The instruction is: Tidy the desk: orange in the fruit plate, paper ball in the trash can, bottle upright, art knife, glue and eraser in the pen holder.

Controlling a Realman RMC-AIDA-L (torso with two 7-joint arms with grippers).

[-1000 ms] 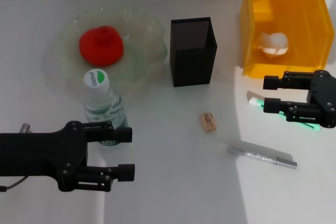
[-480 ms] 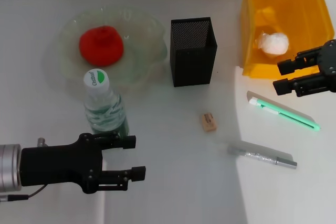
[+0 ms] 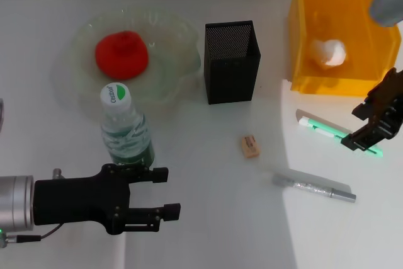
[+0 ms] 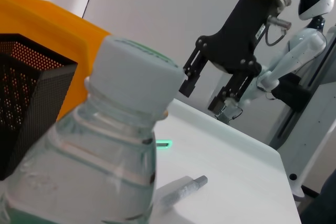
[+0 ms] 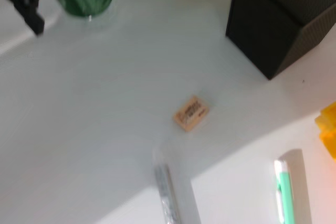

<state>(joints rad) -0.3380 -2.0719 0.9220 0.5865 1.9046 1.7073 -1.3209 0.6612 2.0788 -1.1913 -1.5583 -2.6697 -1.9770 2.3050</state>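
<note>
Now the right gripper (image 3: pixel 371 124) has dropped from the trash can (image 3: pixel 340 29) to hang over the green art knife (image 3: pixel 327 130), jaws parted and empty. The paper ball (image 3: pixel 330 52) lies inside the can at 7 o'clock. The left gripper (image 3: pixel 151 194), open and empty, sits at 6 o'clock of the upright bottle (image 3: pixel 126 131). The knife is judged next.
</note>
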